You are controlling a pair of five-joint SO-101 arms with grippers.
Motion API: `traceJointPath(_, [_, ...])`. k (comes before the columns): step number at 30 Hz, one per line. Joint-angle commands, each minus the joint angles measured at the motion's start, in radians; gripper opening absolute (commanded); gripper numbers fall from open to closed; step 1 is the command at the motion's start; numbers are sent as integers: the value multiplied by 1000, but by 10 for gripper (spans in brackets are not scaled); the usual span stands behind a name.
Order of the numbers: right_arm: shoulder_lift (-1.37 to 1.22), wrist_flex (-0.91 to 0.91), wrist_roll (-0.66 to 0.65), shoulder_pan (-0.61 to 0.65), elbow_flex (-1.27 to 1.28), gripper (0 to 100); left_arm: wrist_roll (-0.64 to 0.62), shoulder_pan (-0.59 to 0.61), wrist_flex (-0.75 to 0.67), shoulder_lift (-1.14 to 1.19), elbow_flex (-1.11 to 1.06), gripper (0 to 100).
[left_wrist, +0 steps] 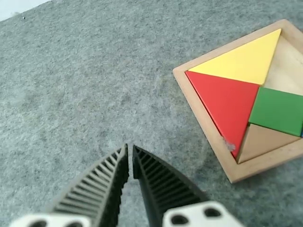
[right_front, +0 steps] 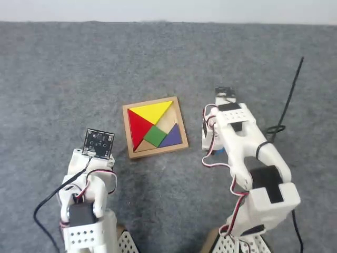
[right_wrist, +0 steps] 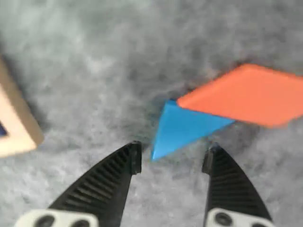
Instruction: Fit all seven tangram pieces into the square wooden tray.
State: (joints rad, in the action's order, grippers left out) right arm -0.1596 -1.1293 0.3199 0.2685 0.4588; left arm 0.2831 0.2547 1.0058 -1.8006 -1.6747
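Note:
The square wooden tray (right_front: pixel 156 152) lies mid-table, holding a yellow triangle (right_front: pixel 151 111), a red triangle (right_front: pixel 138 128), a green square (right_front: pixel 155 136) and a purple triangle (right_front: pixel 172 138). In the left wrist view, my left gripper (left_wrist: pixel 130 150) is shut and empty over the grey mat, a short way from the tray (left_wrist: pixel 206 120). My right gripper (right_wrist: pixel 173 156) is open, low over the mat to the right of the tray. A blue triangle (right_wrist: pixel 182 128) lies just ahead of its fingertips, partly between them. An orange parallelogram (right_wrist: pixel 246 97) touches the blue triangle's far side.
Grey felt covers the whole table. The right arm (right_front: pixel 237 132) covers the loose pieces from above; a sliver of blue (right_front: pixel 219 151) shows beside it. A black cable (right_front: pixel 287 105) runs at the far right. A tray corner (right_wrist: pixel 14 127) is close to the right gripper.

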Motion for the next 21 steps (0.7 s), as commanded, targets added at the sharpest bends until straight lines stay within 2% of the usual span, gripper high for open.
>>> traceJointPath(1, [2, -21, 75, -48, -68, 209, 9, 3, -21, -21, 5, 14])
traceJointPath(8, [-8, 2, 160, -185, -114, 208, 9, 3, -21, -21, 5, 14])
traceJointPath(15, [-7, 12, 183, -154, -114, 208, 9, 3, -21, -21, 5, 14])
traceJointPath(19, [5, -18, 169, -171, -135, 208, 9, 3, -21, -21, 5, 14])
traceJointPath(21, [10, -71, 72, -188, -187, 208, 9, 3, -21, -21, 5, 14])
